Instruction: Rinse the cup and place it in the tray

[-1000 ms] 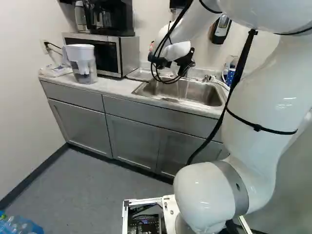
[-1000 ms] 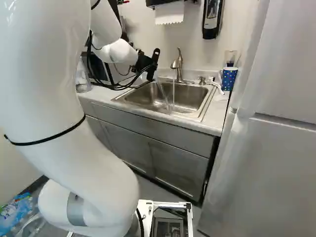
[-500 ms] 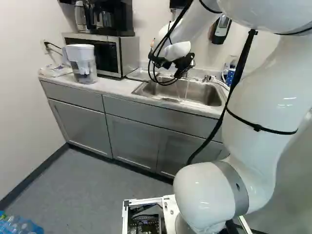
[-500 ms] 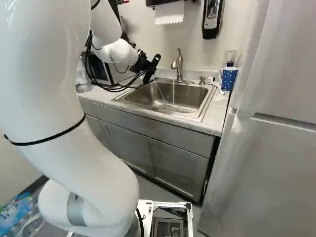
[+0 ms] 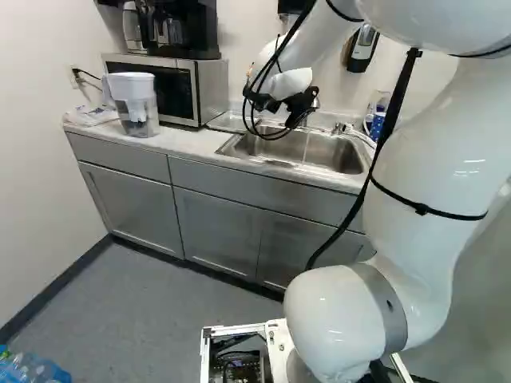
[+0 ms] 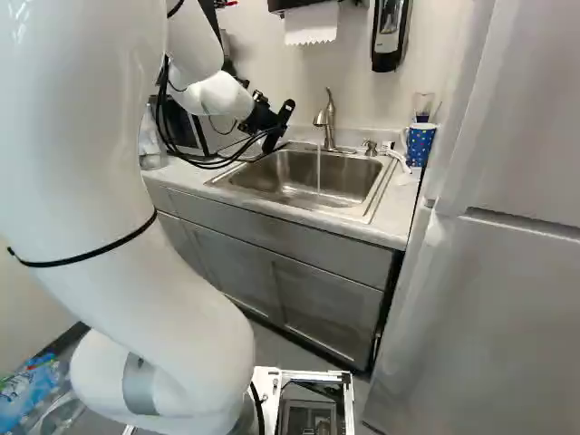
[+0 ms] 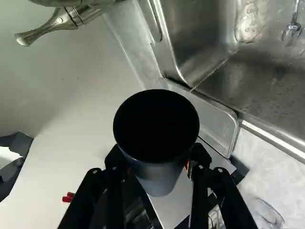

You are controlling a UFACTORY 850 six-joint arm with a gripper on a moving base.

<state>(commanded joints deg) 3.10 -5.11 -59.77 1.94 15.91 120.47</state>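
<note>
My gripper (image 6: 279,125) hangs over the far left corner of the sink (image 6: 370,204) in the right base view. In the wrist view the gripper (image 7: 155,164) has its two fingers on opposite sides of a dark cup (image 7: 159,179), shut on it. The cup's round mouth faces the wrist camera; its inside is black. A thin stream of water runs from the faucet (image 6: 326,118) into the basin, to one side of the gripper. A shallow metal tray (image 5: 230,121) lies between sink and microwave; the cup partly covers it in the wrist view.
The microwave (image 5: 164,88) and a water pitcher (image 5: 136,104) stand on the counter left of the sink. Right of it is a blue dotted cup (image 6: 420,145), close to the tall fridge (image 6: 507,245). A soap dispenser (image 6: 391,34) hangs on the wall.
The gripper has tilted and shifted slightly over the sink corner. A second stream falling beside it thinned and is gone; the faucet's stream still runs. The base has not moved.
</note>
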